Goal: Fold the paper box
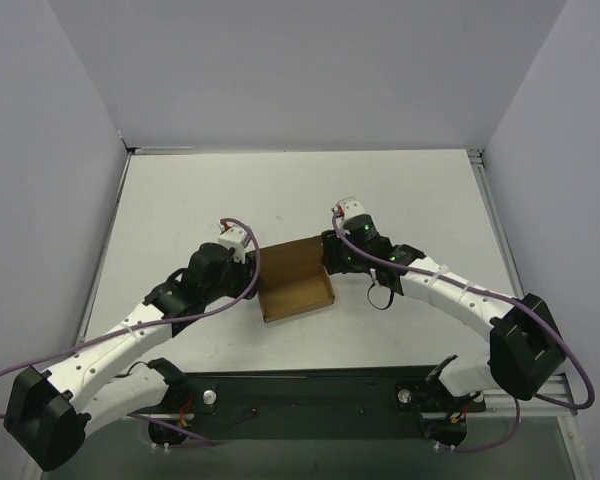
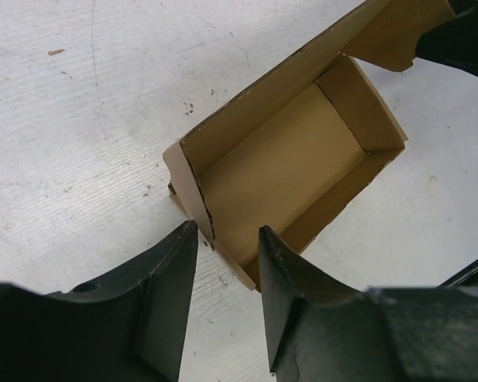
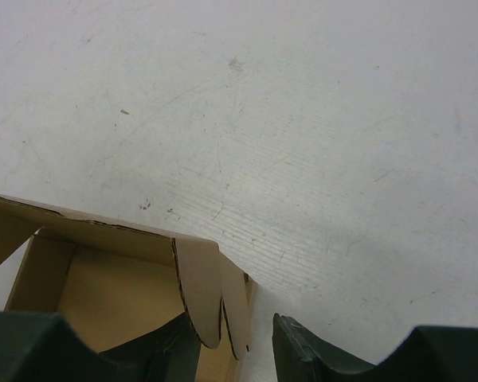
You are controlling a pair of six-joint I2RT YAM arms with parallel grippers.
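**Top view.** The box (image 1: 298,292) lies at the centre of the table (image 1: 180,200), open face up, between the two arms. The left gripper (image 1: 254,272) is at its 9 o'clock end and the right gripper (image 1: 329,258) at its 2 o'clock corner. The long axis runs 9 to 3 o'clock, with the 3 o'clock end turned slightly away from me. A lid flap stands along the 12 o'clock long side. The wrists cover the fingertips, so I cannot read jaw spacing here.

**Left wrist view.** The left gripper's fingers (image 2: 167,302) enter at 6 o'clock, partly apart, straddling the box's near end wall. The wall sits close to the 7 o'clock finger, and box floor shows between it and the other finger. I see no clamp. The box runs off toward 2 o'clock. There a dark body and the frame edge cut off the flap's far end.

**Right wrist view.** The right gripper's fingers (image 3: 334,358) are partly apart at 6 o'clock. Two rounded end flaps hang between them, close to the 7 o'clock finger. Bare table shows between the flaps and the 5 o'clock finger. I cannot tell whether the flaps touch the finger. The box extends toward 9 o'clock, cut off by the frame and the finger.
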